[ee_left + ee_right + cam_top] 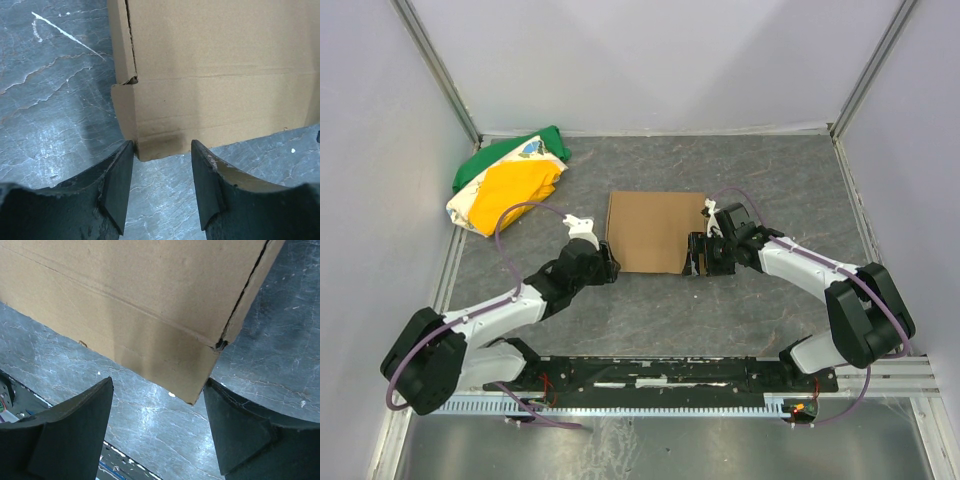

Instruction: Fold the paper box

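Note:
The paper box (655, 232) is plain brown cardboard and lies as a compact flat rectangle in the middle of the grey table. My left gripper (610, 266) is at its near left corner. In the left wrist view that corner (150, 149) sits just beyond and between the open fingertips (120, 170), and a slit and creases show on the box (215, 75). My right gripper (698, 256) is at the near right corner. In the right wrist view the box (125, 300) fills the top, and its corner points down between the open fingers (235, 425). Neither gripper holds anything.
A green, yellow and white cloth bundle (510, 180) lies at the back left by the wall. White walls with metal posts (435, 60) close in the table on three sides. The arms' base rail (670, 375) runs along the near edge.

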Available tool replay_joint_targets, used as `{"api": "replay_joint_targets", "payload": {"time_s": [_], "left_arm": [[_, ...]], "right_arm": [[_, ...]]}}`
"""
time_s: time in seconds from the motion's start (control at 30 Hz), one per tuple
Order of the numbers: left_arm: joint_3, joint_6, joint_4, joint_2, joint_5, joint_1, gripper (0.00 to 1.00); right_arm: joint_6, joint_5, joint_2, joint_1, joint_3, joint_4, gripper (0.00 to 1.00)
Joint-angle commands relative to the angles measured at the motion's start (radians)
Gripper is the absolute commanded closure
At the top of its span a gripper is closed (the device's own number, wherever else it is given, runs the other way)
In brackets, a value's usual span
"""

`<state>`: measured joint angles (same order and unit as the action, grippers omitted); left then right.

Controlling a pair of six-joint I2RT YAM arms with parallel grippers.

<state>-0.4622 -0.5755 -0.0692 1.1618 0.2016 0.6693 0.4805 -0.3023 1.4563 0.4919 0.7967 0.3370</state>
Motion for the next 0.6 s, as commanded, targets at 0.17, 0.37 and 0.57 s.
{"api": "replay_joint_targets", "payload": {"time_s": [0.17, 0.37, 0.57], "left_arm": [[-0.047, -0.037, -0.036, -0.067, -0.065, -0.002, 0.45], [-0.038, -0.063, -0.047, -0.093, -0.084, -0.001, 0.45], [-0.037, -0.08, -0.05, -0.1, -0.096, -0.003, 0.46]], "right_arm": [[-0.017, 0.001, -0.011, 0.012, 0.042, -0.012, 0.19], [-0.018, 0.003, -0.016, 0.013, 0.04, -0.011, 0.19], [-0.02, 0.017, -0.038, 0.015, 0.039, 0.004, 0.19]]}}
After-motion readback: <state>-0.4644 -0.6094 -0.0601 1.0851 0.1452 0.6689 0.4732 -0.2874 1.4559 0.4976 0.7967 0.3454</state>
